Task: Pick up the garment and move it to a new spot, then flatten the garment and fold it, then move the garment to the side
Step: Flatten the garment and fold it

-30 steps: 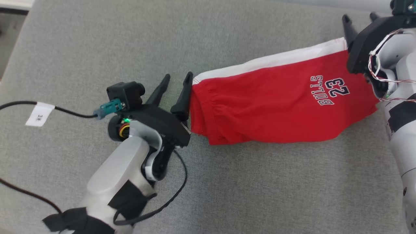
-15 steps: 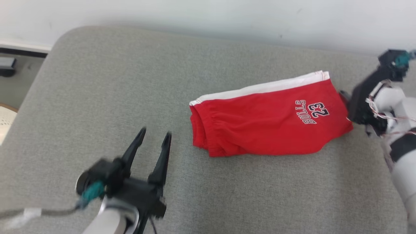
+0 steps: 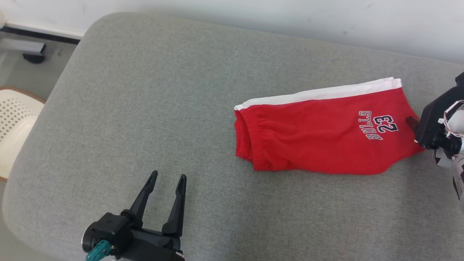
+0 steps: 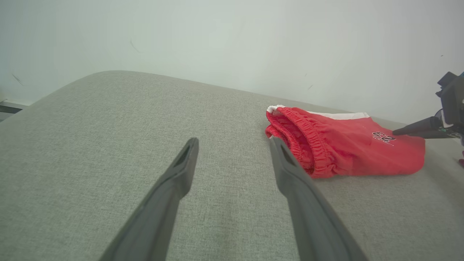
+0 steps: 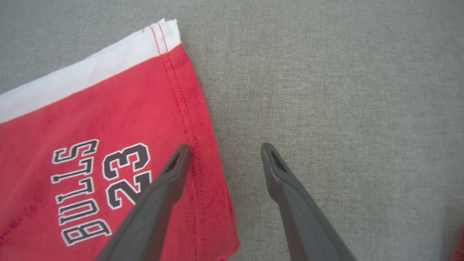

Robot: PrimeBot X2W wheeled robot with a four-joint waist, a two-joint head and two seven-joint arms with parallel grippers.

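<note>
shorts point(image 3: 319, 137): folded, centre right | left gripper point(image 3: 169, 175): released, lower left | right gripper point(image 5: 225, 146): released, straddling hem | risk: finger drags hem, fold opens

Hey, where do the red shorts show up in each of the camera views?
Head view: shorts right of centre on the grey cushion.
Left wrist view: shorts right of centre, waistband nearest.
Right wrist view: shorts on the left side, leg hem facing centre.
Shared landmark: the BULLS 23 print.
</note>
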